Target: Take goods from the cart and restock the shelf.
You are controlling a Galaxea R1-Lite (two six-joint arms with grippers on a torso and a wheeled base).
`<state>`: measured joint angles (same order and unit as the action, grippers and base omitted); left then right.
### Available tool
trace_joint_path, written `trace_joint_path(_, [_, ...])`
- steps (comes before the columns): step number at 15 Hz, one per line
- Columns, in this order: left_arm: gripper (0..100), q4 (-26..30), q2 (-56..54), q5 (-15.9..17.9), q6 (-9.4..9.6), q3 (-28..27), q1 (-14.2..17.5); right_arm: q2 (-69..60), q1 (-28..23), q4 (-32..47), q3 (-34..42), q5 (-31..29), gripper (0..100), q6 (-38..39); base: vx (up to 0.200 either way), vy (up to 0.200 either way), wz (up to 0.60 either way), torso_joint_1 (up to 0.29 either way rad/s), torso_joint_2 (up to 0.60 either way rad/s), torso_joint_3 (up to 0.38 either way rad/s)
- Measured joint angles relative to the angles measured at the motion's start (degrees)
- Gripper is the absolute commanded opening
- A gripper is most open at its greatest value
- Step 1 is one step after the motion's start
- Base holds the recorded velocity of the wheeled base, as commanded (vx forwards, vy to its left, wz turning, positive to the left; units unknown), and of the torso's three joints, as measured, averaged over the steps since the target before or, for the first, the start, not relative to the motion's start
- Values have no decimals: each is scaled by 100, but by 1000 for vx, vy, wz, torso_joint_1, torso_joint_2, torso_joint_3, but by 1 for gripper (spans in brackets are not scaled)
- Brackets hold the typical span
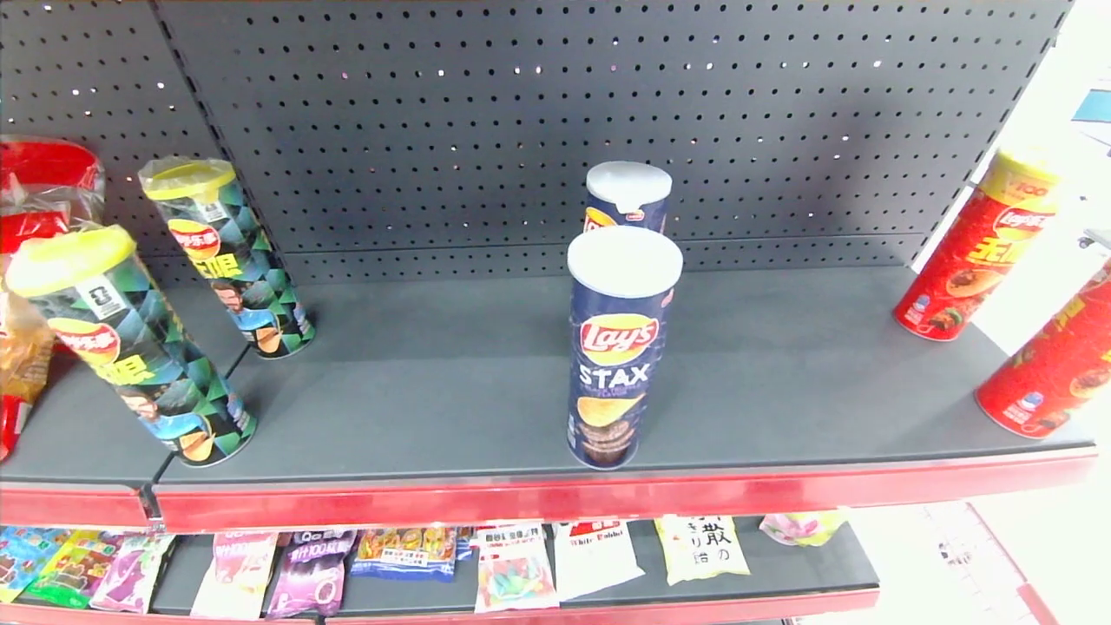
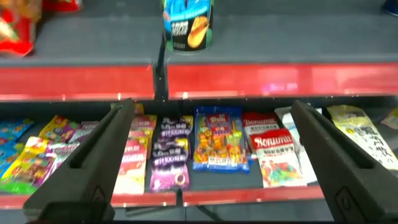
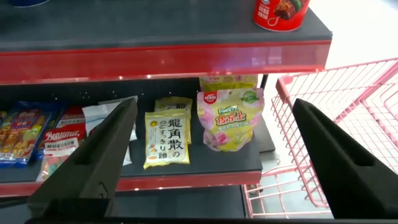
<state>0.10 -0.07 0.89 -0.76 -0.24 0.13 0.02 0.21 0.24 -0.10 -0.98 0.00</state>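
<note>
Two dark blue chip cans stand mid-shelf in the head view, one at the front (image 1: 618,347) and one behind it (image 1: 627,198), on the grey upper shelf (image 1: 434,382). My left gripper (image 2: 211,165) is open and holds nothing, facing the lower shelf's snack bags (image 2: 214,140). A green patterned can (image 2: 188,25) stands on the shelf above it. My right gripper (image 3: 214,155) is also open and holds nothing, in front of a yellow bag (image 3: 168,140) and a pink-green bag (image 3: 231,118). The pink wire cart (image 3: 348,67) stands beside the shelf end.
Two green patterned cans with yellow lids (image 1: 130,343) (image 1: 227,256) stand at the shelf's left, and two red cans (image 1: 976,252) (image 1: 1050,360) at its right. Red-wrapped goods (image 1: 39,187) sit at the far left. Bare shelf lies between the can groups.
</note>
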Motion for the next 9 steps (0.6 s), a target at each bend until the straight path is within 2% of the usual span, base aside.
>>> trace_joint_path(9, [100,0,0,0,0,0,-4,0,0,0,0,-11,100,43,0,0,0,0,0,0])
